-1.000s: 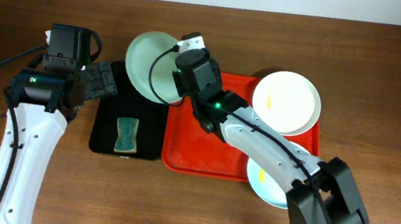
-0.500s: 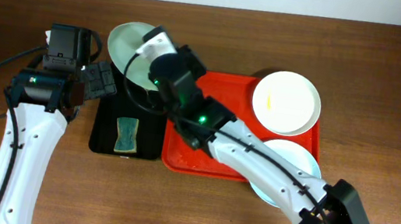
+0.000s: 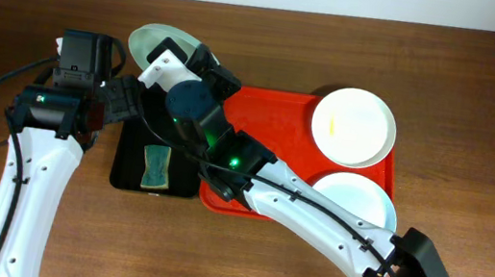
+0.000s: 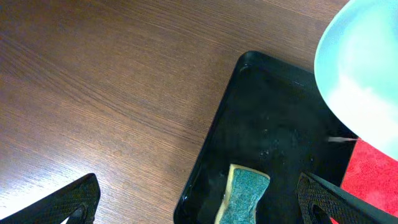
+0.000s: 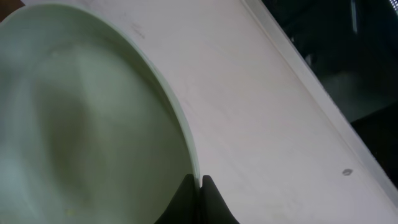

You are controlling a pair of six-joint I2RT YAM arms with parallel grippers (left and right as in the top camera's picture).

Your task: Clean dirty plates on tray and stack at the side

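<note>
Green plate (image 3: 150, 40) leftward, between right fingers (image 5: 214, 208)

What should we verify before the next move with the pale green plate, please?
1. Grip: right gripper shut on pale green plate rim: ok.
2. Free arm: left gripper open: ok.
3. Reach: sponge lies in black tray beneath left gripper: ok.
4. Wiping tool: sponge picked up: not ok.
5. Remaining: white plate on red tray clean: not ok, yellow smear.
6. Dirt on pale green plate located: cannot tell.

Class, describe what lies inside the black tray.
A green sponge lies in the black tray. From overhead, the right arm and pale green plate hide its far right part.
</note>
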